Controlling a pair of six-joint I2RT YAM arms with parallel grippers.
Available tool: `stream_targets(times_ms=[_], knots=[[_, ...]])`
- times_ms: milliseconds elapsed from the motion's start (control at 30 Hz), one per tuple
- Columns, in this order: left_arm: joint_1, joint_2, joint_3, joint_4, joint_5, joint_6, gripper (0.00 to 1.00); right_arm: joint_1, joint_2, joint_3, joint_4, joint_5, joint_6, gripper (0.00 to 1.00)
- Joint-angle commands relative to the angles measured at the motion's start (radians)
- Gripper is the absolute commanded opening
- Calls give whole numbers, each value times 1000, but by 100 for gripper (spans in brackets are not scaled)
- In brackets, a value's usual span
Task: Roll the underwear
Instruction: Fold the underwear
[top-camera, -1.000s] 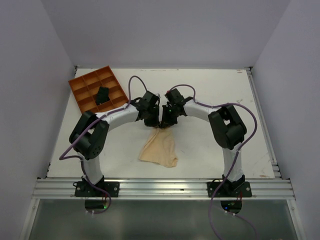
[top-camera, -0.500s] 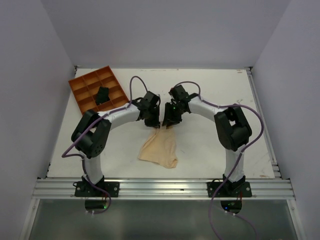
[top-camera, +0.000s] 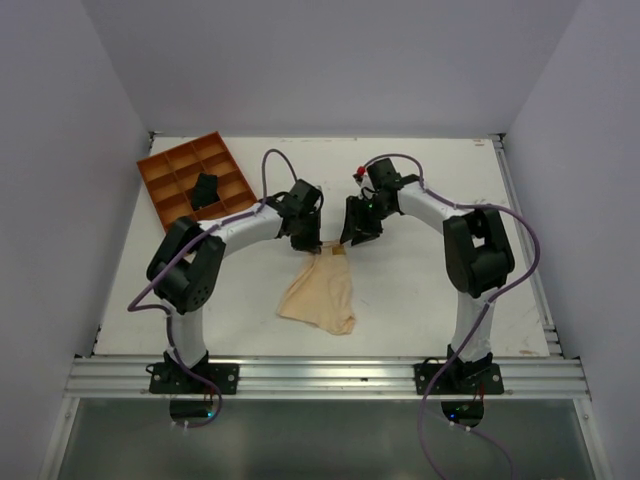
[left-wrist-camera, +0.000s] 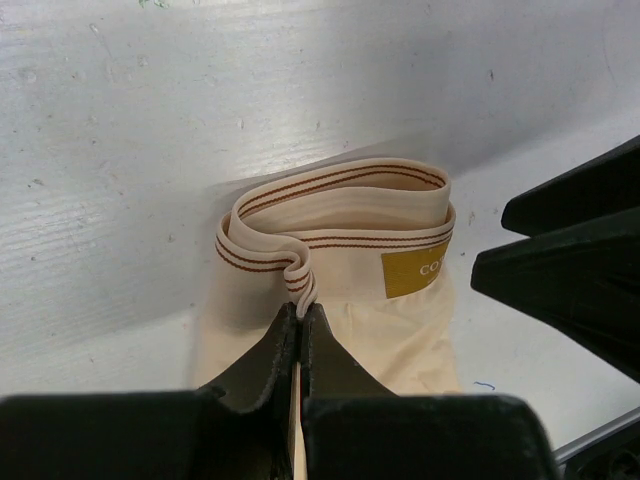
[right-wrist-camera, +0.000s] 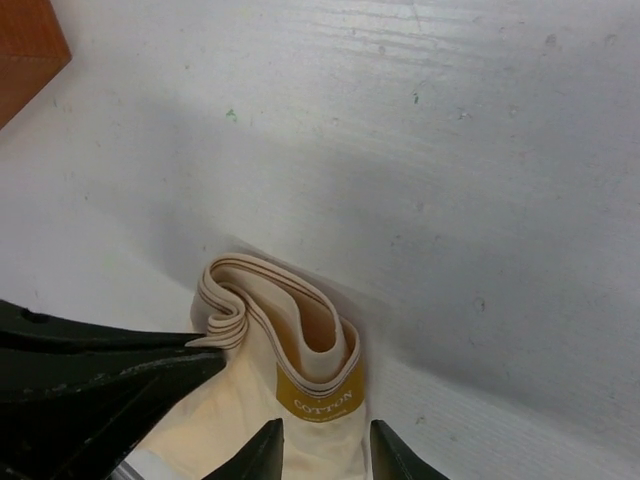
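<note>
Bending inward at the elbows, both arms meet over the middle of the white table, wrists tipped downward. The left gripper is pinched tight on the underwear, its black fingertips clamping a puckered fold of the striped elastic waistband. That garment is thin, pale beige, wrinkled cloth with a mustard label, its body spread flat toward the arm bases. The right gripper hangs just above the label end of the band, fingers narrowly apart, gripping nothing.
</note>
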Motion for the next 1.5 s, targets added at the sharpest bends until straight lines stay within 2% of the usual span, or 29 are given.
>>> stream_targets(times_ms=[0, 167, 800, 1067, 1467], knots=[[-6, 16, 47, -16, -22, 25, 0, 7, -16, -2, 0, -110, -69, 44], [-4, 30, 67, -29, -23, 30, 0, 7, 28, 0, 29, -167, -74, 44], [-4, 54, 96, -71, -48, 60, 0, 4, 71, -33, 97, -95, -31, 42], [-6, 57, 98, -69, -48, 65, 0, -10, 71, -8, 91, -132, -34, 46], [-4, 54, 91, -71, -54, 70, 0, -23, 111, 23, 109, -202, -31, 46]])
